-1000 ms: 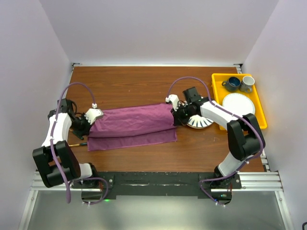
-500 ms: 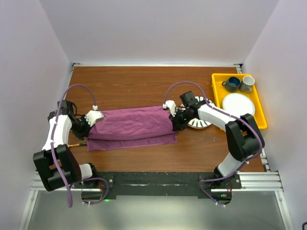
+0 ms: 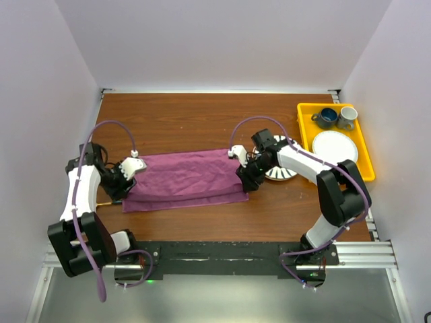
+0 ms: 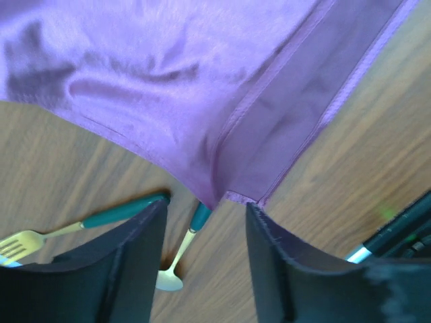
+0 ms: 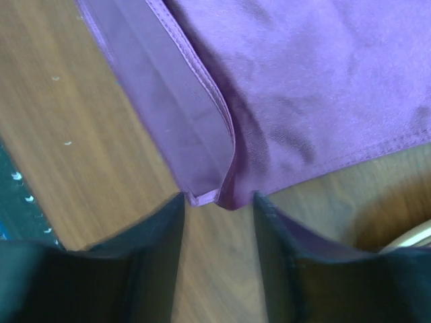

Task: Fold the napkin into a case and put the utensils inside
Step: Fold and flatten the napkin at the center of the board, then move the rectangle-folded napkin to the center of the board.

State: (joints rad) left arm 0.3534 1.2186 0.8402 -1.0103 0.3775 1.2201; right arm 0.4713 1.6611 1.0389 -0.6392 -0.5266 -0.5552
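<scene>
The plum-purple napkin [image 3: 185, 178] lies folded into a long band on the wooden table. My left gripper [image 3: 125, 180] is at its left end and stands open, with the napkin's corner [image 4: 217, 192] just ahead of the gap and free of the fingers [image 4: 128, 269]. Two utensils with teal handles and gold heads lie there: a fork [image 4: 87, 219] and a spoon [image 4: 176, 259] partly under the cloth. My right gripper [image 3: 244, 176] is at the napkin's right end, also open. The layered corner [image 5: 217, 192] lies just beyond its fingertips.
A striped plate [image 3: 281, 173] sits just right of the right gripper, partly under that arm. A yellow tray [image 3: 304, 134] at the back right holds a white plate [image 3: 335, 146] and two cups [image 3: 328, 118]. White walls close in the table's sides.
Both grippers were shut on the napkin's ends and have opened, letting go. The upper fold has been drawn toward the near edge and now lies flat on the lower layer.
</scene>
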